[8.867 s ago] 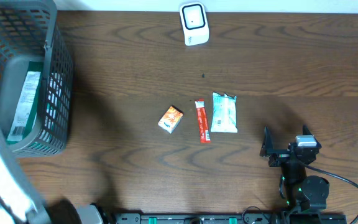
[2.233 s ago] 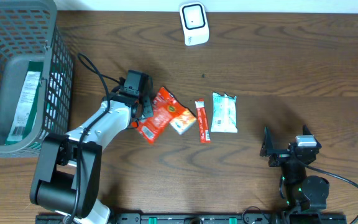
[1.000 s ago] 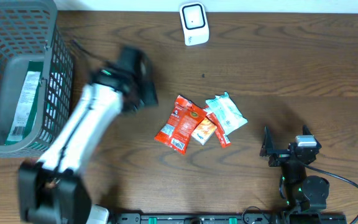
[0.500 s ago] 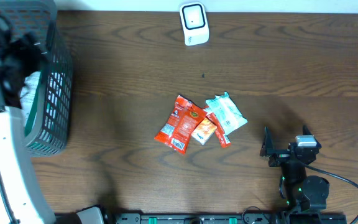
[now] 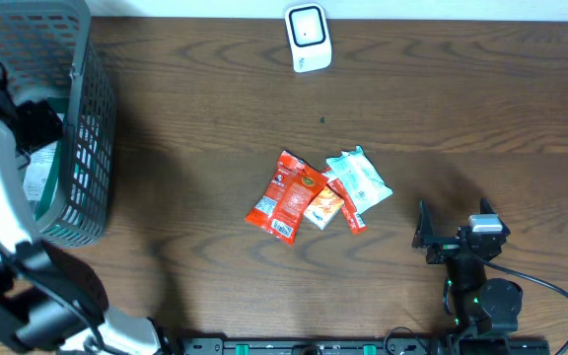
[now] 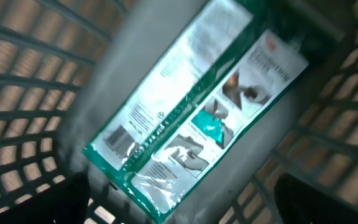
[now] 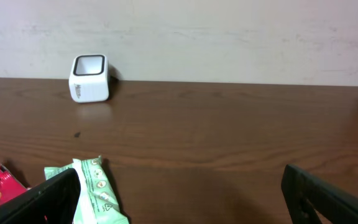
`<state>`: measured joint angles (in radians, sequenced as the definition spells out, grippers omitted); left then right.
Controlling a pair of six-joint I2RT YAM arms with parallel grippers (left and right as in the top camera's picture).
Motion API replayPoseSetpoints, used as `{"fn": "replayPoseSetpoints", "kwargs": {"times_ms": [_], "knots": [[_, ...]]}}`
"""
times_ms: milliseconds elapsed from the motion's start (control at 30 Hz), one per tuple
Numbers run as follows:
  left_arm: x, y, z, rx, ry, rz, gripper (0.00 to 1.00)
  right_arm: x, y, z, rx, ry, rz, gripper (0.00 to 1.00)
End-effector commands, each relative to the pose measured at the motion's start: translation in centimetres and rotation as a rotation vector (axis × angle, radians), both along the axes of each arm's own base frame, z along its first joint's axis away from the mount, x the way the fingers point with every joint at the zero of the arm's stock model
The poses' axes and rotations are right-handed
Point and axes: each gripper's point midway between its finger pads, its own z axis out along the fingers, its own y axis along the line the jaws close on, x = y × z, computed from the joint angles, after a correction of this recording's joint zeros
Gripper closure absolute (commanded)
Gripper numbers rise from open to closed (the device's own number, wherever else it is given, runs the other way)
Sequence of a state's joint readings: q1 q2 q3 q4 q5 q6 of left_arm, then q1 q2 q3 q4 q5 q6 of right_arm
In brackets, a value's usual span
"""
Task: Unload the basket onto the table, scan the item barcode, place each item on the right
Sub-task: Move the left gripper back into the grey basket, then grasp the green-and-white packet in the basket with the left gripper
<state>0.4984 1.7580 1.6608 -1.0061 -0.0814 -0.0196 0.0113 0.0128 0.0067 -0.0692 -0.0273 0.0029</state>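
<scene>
The left claw (image 6: 182,193) hangs inside the grey mesh basket (image 5: 87,148) at the far left corner of the tabletop (image 5: 461,99). Its jaws stand wide, with a dark finger at each lower corner of the wrist view and nothing between them. Below it, a green-and-white packet (image 6: 197,112) lies flat and slantwise on the basket floor. Its printed side faces up, and a barcode (image 6: 120,138) shows near its lower left end. The claw is above the packet; the blurred picture does not show whether they touch.

Near the middle of the tabletop four small items lie in a loose cluster:
- a red packet (image 5: 287,195) on the left
- an orange packet (image 5: 323,207) touching it
- a red stick sachet (image 5: 350,215)
- a pale green packet (image 5: 361,177) on the right, overlapping the sachet

The white barcode scanner (image 5: 308,37) stands at the far edge, well apart from the cluster.

The right claw (image 7: 179,196) sits near the near right corner with its jaws wide and empty. It faces the far edge, and the scanner and the pale green packet show ahead of it.
</scene>
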Motion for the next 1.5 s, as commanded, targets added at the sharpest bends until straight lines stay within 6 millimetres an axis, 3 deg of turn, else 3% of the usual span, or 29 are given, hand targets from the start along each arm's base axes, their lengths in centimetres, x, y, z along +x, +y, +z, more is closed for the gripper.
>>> {"fn": "replayPoseSetpoints", "kwargs": {"times_ms": [0,167,367,733,833,867,900,1067,1167,1467], "knots": [[-0.2,0.1,-3.3,-0.032,0.102,-0.043,0.05,0.0,-0.2,-0.1,-0.010,0.003,-0.006,0.01],[0.0,0.2,-7.2,-0.083,0.187,-0.048,0.02,0.0,-0.2,-0.1,-0.010,0.002,-0.006,0.01],[1.3,-2.1,-11.9,-0.252,0.210,-0.140,0.02,0.0,-0.2,-0.1,-0.010,0.002,-0.006,0.01],[0.7,-1.2,-17.7,-0.256,0.334,-0.120,0.03,0.0,-0.2,-0.1,-0.010,0.003,-0.006,0.01],[0.6,-0.9,-18.3,-0.245,0.347,-0.108,0.20,0.0,-0.2,-0.1,-0.010,0.003,-0.006,0.01],[0.7,-0.8,-18.4,-0.243,0.342,-0.096,0.37,0.0,-0.2,-0.1,-0.010,0.002,-0.006,0.01],[0.7,-0.7,-18.4,-0.242,0.336,-0.080,0.43,0.0,-0.2,-0.1,-0.010,0.002,-0.006,0.01],[1.1,-0.5,-18.4,-0.241,0.312,-0.022,0.44,0.0,-0.2,-0.1,-0.010,0.002,-0.006,0.01],[1.1,-0.4,-18.4,-0.242,0.306,-0.003,0.33,0.0,-0.2,-0.1,-0.010,0.003,-0.006,0.01],[0.7,-0.7,-18.4,-0.252,0.323,-0.002,0.35,0.0,-0.2,-0.1,-0.010,0.003,-0.006,0.01]]}}
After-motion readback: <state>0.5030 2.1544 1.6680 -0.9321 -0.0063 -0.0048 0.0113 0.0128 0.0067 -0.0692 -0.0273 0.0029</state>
